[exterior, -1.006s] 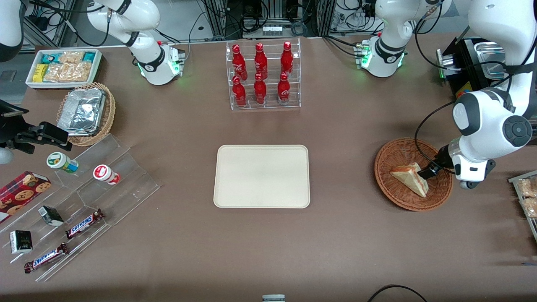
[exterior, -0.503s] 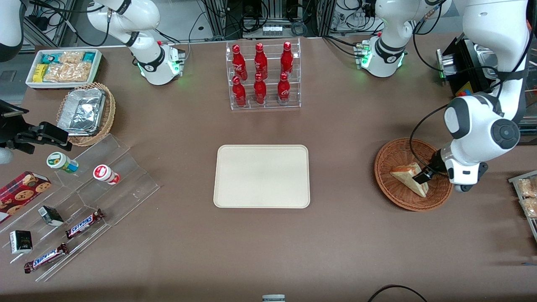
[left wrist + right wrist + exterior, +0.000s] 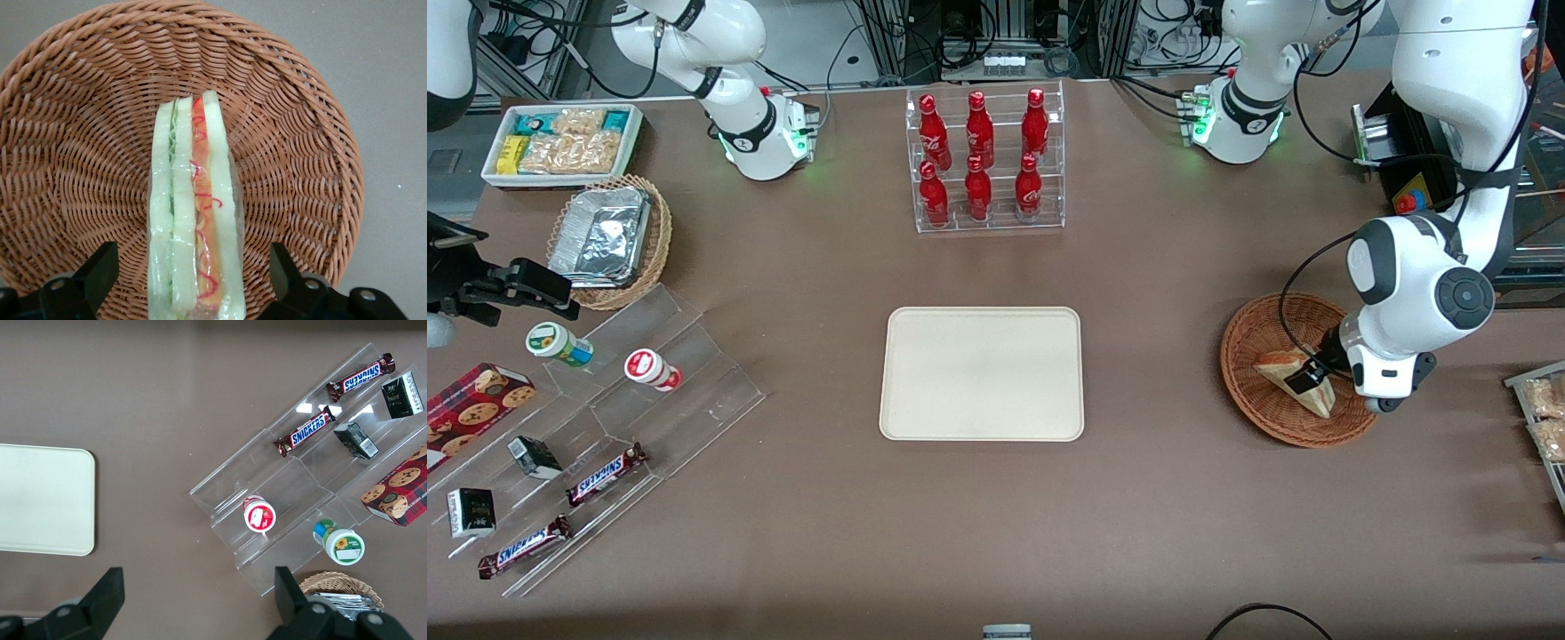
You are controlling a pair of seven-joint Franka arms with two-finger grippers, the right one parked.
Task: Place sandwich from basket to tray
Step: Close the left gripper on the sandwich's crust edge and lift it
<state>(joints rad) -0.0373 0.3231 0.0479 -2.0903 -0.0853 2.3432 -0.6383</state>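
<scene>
The sandwich (image 3: 1278, 364), a wrapped white-bread wedge with red and green filling, lies in the round reddish-brown wicker basket (image 3: 1254, 333) toward the working arm's end of the table. My gripper (image 3: 1305, 379) hangs low over the wedge, inside the basket. In the left wrist view the sandwich (image 3: 193, 213) stands cut edge up on the basket (image 3: 80, 167), and my gripper (image 3: 190, 265) is open astride it. A gap shows between each of the black fingers (image 3: 100, 270) and the bread. The cream tray (image 3: 983, 373) lies flat mid-table, nothing on it, and also shows as the tray (image 3: 40, 500) in the right wrist view.
A clear rack of red bottles (image 3: 985, 160) stands farther from the front camera than the tray. A stepped acrylic shelf of snacks (image 3: 649, 382), a tan wicker basket with foil (image 3: 609, 240) and a white bin (image 3: 560, 142) sit toward the parked arm's end. A snack tray (image 3: 1543, 418) lies beside the basket.
My gripper has lowered a little further over the sandwich and now straddles it. The sandwich and basket have not shifted.
</scene>
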